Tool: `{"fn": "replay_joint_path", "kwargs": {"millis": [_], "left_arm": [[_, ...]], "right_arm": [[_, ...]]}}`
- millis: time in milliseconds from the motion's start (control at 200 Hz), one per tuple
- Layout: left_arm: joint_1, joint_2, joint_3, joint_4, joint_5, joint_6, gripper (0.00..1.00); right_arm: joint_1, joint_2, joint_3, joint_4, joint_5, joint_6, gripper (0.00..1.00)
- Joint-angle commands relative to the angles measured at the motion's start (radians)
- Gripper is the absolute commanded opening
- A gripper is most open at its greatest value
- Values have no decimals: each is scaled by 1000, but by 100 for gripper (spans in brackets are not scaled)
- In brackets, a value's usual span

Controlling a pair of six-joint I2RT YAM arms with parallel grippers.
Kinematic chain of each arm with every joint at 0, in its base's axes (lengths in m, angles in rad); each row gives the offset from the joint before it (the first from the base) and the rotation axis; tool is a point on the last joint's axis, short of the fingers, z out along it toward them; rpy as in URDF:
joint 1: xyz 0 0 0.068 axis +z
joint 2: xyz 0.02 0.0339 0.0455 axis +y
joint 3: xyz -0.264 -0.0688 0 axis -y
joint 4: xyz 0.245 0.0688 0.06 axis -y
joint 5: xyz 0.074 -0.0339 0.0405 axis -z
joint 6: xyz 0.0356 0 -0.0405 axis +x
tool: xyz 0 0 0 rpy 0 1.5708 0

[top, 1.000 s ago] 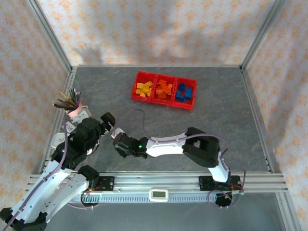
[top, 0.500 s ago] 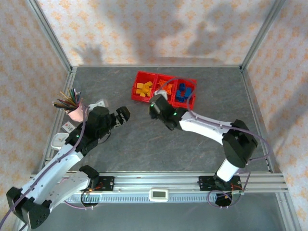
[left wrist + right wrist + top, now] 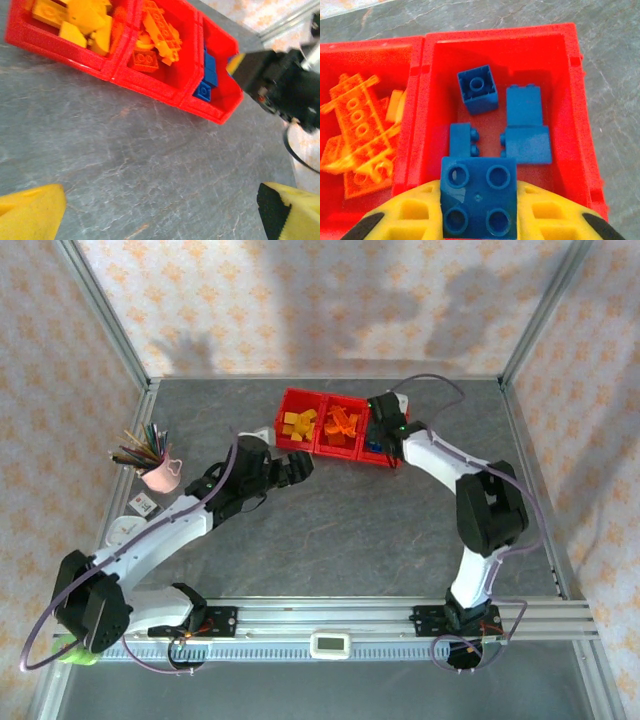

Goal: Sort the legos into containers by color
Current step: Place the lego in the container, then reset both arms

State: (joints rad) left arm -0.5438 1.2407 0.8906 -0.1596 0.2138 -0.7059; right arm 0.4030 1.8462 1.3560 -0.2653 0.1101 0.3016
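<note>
**Blue brick pinched over the blue compartment**

A blue four-stud plastic brick [image 3: 479,200] is pinched between the yellow right fingers [image 3: 410,215]. It hangs above the rightmost compartment of the three joined bright red plastic bins [image 3: 150,85]. Several more blue bricks [image 3: 478,90] lie loose in that compartment. The middle compartment, at 9 o'clock from it, holds orange bricks and plates [image 3: 357,130], and the leftmost holds yellow bricks [image 3: 80,20]. From above, the bins stand at 12 o'clock on the grey stone-patterned surface [image 3: 400,530]. The left fingers [image 3: 30,212] are spread wide around nothing, over bare surface at 7 o'clock from the bins. A pink cup of coloured pencils [image 3: 160,475] stands at 9 o'clock.
</note>
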Motion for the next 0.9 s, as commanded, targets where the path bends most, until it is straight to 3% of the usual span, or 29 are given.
{"fn": "replay_joint_path", "kwargs": {"millis": [0, 100, 225, 465, 581, 671, 746, 896], "left_arm": [[-15, 45, 38, 83, 23, 21, 99], [-19, 78, 48, 94, 25, 19, 99], [-19, 90, 51, 93, 10, 20, 99], [-18, 60, 35, 87, -50, 25, 99], [-1, 32, 31, 73, -87, 49, 99], [52, -7, -2, 90, -119, 66, 99], [125, -40, -32, 87, -197, 79, 99], [274, -76, -126, 135, -417, 114, 99]], "right_arm": [[-38, 69, 77, -3, 1, -30, 27], [-66, 132, 123, 11, -39, -49, 33], [-69, 151, 167, 6, -51, -64, 48], [-69, -7, 59, 101, -137, -97, 67], [-68, -133, -36, 149, -121, -92, 74], [-70, -236, -114, 162, -46, -81, 83], [-75, -317, -206, 177, 98, -56, 99], [-151, -472, -474, 299, 365, 27, 100]]}}
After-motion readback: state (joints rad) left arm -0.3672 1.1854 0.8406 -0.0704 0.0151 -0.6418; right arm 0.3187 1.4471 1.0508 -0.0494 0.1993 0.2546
